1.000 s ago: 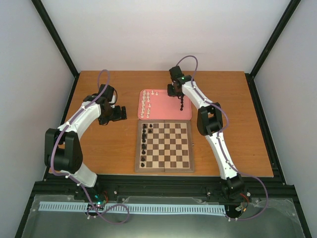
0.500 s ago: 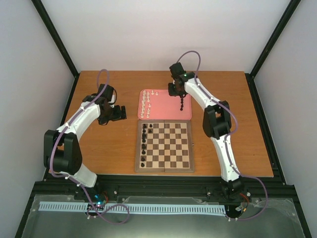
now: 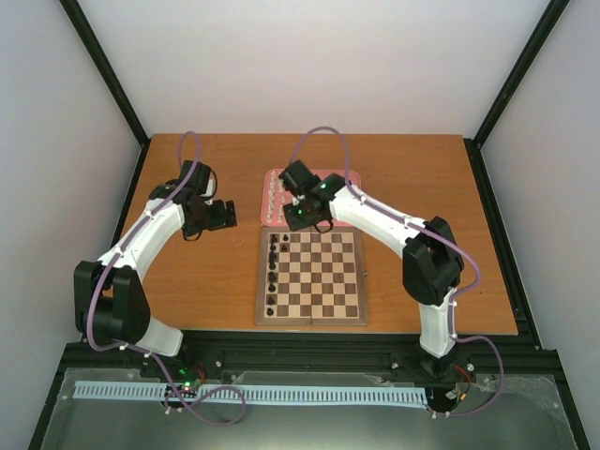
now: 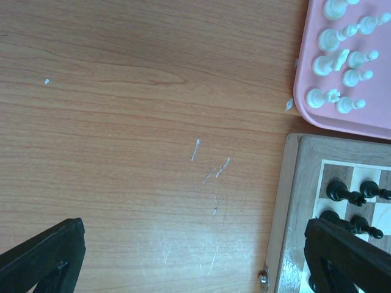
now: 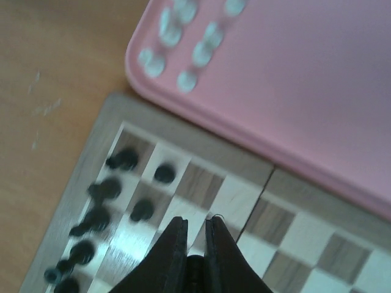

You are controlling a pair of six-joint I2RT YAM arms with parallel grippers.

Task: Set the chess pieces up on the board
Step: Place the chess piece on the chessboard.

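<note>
The board lies mid-table, with black chess pieces along its left columns. They also show in the left wrist view and, blurred, in the right wrist view. White chess pieces stand in the pink tray behind the board. My right gripper hangs over the board's far-left squares. Its fingers are shut on a small black piece that is mostly hidden between them. My left gripper is open over bare table left of the board, holding nothing.
The pink tray butts against the board's far border. Bare wooden table stretches left of the board and tray. Black frame posts edge the table.
My right arm has swung left from the tray's right side to the board's far-left corner, its jaws staying narrow. The left arm has hardly moved.
</note>
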